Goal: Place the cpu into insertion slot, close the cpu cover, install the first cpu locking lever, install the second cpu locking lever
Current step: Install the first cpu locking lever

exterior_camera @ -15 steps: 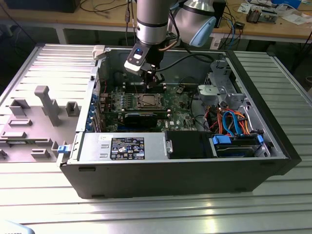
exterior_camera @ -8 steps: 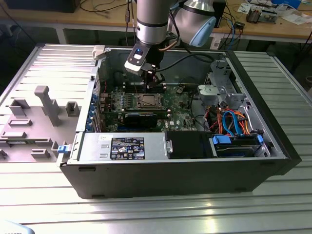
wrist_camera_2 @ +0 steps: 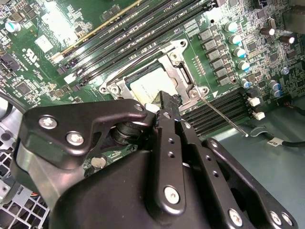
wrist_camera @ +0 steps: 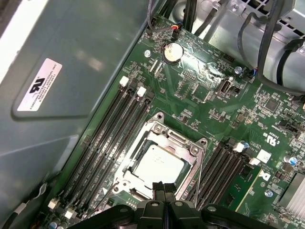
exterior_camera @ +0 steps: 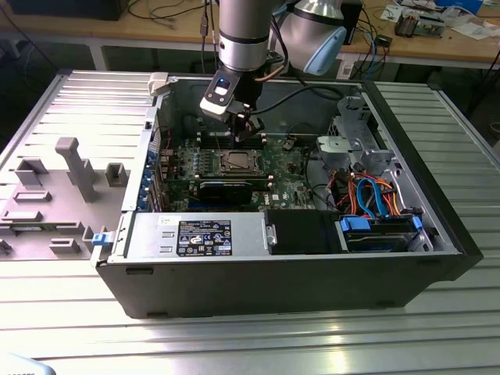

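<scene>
On the exterior view's left, a grey side panel [exterior_camera: 70, 172] with moulded plastic fittings lies on the ribbed metal table [exterior_camera: 234, 344]. Beside it, an open computer case [exterior_camera: 273, 289] rests on its side. Inside, along the near wall, one silver power supply [exterior_camera: 195, 234] carries one black label [exterior_camera: 203, 237] with white print. Behind it sits the green motherboard [exterior_camera: 285, 164]. Further right is a drive bay with orange and blue cables [exterior_camera: 375, 195].

The arm comes down from above, and its end effector [exterior_camera: 244, 129] hangs just over the insertion slot [exterior_camera: 237, 162]. In the first wrist view the cpu [wrist_camera: 157, 164] sits in that slot, silvery top up, and the cpu cover [wrist_camera: 176, 140] lies flat around it, framing the chip. The end effector [wrist_camera: 163, 187] is narrow — both fingers pressed together with nothing between them, at the socket's edge. Long black memory slots [wrist_camera: 107, 138] run on both sides of the socket. One coin battery [wrist_camera: 172, 51] sits on the board, and one white sticker [wrist_camera: 40, 83] with dark print is on the case wall.

In the second wrist view one thin metal lever [wrist_camera_2: 224, 117] angles away from the socket's corner.
</scene>
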Robot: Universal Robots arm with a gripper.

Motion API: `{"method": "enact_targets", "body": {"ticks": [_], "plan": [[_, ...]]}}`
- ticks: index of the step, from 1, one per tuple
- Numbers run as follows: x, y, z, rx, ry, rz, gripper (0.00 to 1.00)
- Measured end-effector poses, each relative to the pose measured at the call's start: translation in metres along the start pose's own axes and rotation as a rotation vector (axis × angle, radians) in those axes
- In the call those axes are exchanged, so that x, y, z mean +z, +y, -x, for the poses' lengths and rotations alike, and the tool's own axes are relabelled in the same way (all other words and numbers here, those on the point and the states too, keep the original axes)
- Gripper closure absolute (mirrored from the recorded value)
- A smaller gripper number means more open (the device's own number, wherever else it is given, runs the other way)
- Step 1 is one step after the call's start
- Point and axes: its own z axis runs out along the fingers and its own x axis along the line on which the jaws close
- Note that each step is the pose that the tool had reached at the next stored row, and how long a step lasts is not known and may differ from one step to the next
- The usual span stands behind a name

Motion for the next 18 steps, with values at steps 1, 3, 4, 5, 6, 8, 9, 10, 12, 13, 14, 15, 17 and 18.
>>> {"method": "enact_targets", "body": {"ticks": [1,3,4,5,6,8,9,10,12,13,14,15,17,18], "plan": [[0.0,0.0,0.0,-0.002,-0.0001,0.0,0.89],[0.0,0.0,0.0,-0.003,-0.0001,0.0,0.89],[0.0,0.0,0.0,-0.004,-0.0001,0.0,0.89],[0.0,0.0,0.0,-0.005,-0.0001,0.0,0.89],[0.0,0.0,0.0,-0.006,-0.0001,0.0,0.89],[0.0,0.0,0.0,-0.007,-0.0002,0.0,0.89],[0.0,0.0,0.0,-0.008,-0.0002,0.0,0.89],[0.0,0.0,0.0,-0.009,-0.0002,0.0,0.89],[0.0,0.0,0.0,-0.011,-0.0002,0.0001,0.89],[0.0,0.0,0.0,-0.012,-0.0002,0.0,0.89],[0.0,0.0,0.0,-0.013,-0.0003,0.0001,0.89],[0.0,0.0,0.0,-0.014,-0.0003,0.0,0.89],[0.0,0.0,0.0,-0.015,-0.0003,0.0001,0.89],[0.0,0.0,0.0,-0.016,-0.0003,0.0001,0.89]]}}
